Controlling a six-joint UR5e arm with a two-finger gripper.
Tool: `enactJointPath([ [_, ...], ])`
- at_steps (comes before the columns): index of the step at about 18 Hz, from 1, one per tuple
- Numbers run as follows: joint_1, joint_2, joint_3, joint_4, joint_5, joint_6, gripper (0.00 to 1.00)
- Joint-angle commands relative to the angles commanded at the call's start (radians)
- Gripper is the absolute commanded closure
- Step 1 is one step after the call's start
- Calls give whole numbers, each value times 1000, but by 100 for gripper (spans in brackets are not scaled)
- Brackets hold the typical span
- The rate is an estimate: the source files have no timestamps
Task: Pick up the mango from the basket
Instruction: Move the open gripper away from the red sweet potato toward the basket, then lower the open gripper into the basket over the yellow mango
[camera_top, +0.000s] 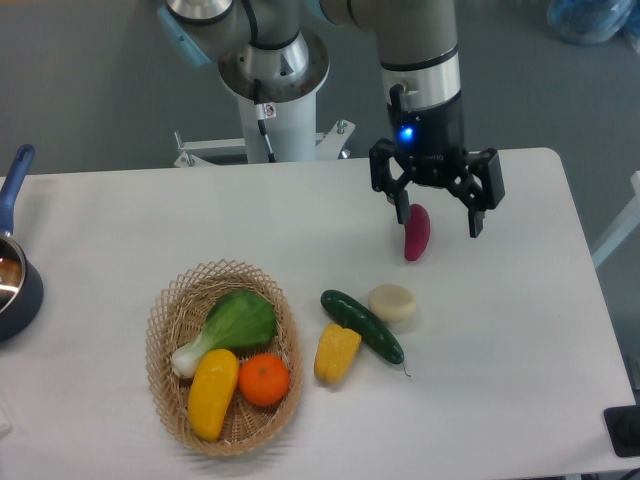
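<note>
With your end effector (438, 217) spread and empty, well apart from the basket (166, 318), bring it over the mango (213, 393) at the front-left and straddle its narrow width.

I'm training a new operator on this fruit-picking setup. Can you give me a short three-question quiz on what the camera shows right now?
1. True or false: the mango lies inside the basket.
2. Which item lies nearest the gripper? A. the cucumber B. the dark red vegetable C. the orange
3. Fill in: the corn piece lies on the table, touching the ____.

Key
1. True; it lies beside the orange and the leafy green.
2. B
3. cucumber
</note>
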Motion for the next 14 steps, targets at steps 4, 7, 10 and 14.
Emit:
enactJointPath([
  [4, -2, -9, 2, 2, -6, -123, 0],
  [7, -28, -15, 2, 2, -8, -218, 0],
  [10, -61, -35, -12, -2, -35, -256, 0],
  [14, -97, -69, -3, 0, -87, -440, 0],
])
